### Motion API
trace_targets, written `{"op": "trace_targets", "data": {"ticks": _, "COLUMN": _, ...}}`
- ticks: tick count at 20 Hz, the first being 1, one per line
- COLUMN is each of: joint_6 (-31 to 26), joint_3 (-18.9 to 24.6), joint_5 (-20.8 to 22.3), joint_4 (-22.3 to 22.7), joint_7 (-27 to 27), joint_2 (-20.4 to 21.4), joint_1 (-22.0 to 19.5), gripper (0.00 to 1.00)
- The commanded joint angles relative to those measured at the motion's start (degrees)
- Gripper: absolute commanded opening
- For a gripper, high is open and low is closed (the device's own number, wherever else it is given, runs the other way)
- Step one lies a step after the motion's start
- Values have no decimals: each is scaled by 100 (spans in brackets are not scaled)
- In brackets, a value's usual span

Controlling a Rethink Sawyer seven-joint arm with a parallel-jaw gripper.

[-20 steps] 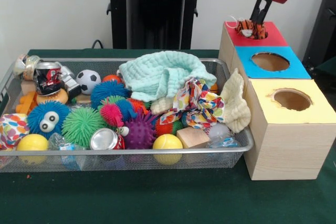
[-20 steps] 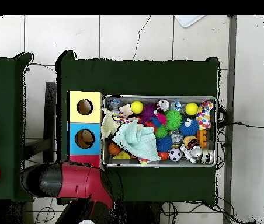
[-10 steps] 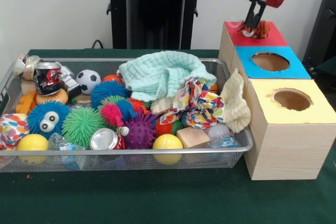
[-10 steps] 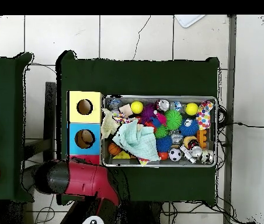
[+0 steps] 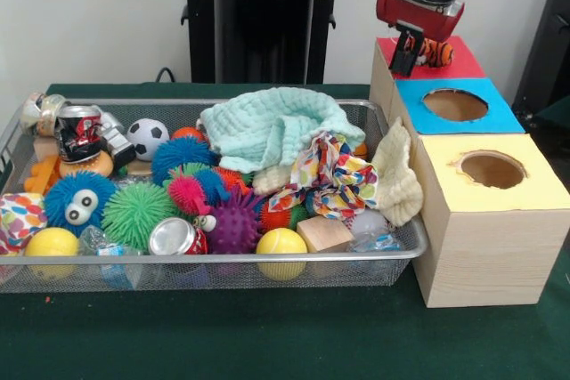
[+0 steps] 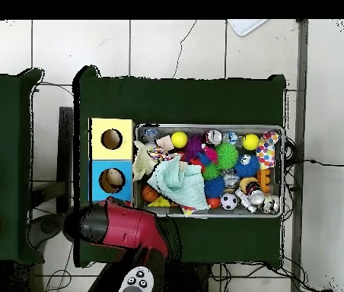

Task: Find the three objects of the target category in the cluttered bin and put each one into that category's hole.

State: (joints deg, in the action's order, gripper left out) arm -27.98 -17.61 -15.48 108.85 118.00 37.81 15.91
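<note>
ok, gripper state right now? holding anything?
Gripper: over the red box, beside the striped orange toy at its hole; shut.

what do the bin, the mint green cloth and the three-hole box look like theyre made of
Bin: silvery metal wire mesh, see-through walls with a shiny rim. Mint green cloth: soft woven fabric, probably cotton, with a puckered, crinkled texture. Three-hole box: pale unfinished wood with visible grain, its tops covered in matte red, blue and yellow, likely paper or paint.
</note>
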Motion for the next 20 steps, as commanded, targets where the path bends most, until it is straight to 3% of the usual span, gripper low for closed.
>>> {"op": "trace_targets", "data": {"ticks": 1, "joint_6": 1162, "joint_3": 704, "joint_5": -72, "joint_4": 53, "joint_7": 997, "joint_2": -1251, "joint_1": -382, "gripper": 0}}
{"op": "trace_targets", "data": {"ticks": 11, "joint_6": 849, "joint_3": 455, "joint_5": -43, "joint_4": -15, "joint_7": 1132, "joint_2": -1159, "joint_1": -132, "gripper": 0}}
{"op": "trace_targets", "data": {"ticks": 17, "joint_6": -859, "joint_3": -39, "joint_5": 111, "joint_4": 149, "joint_7": 1072, "joint_2": 41, "joint_1": 228, "gripper": 0}}
{"op": "trace_targets", "data": {"ticks": 20, "joint_6": -1296, "joint_3": -156, "joint_5": 117, "joint_4": 129, "joint_7": 1089, "joint_2": 378, "joint_1": 339, "gripper": 0}}
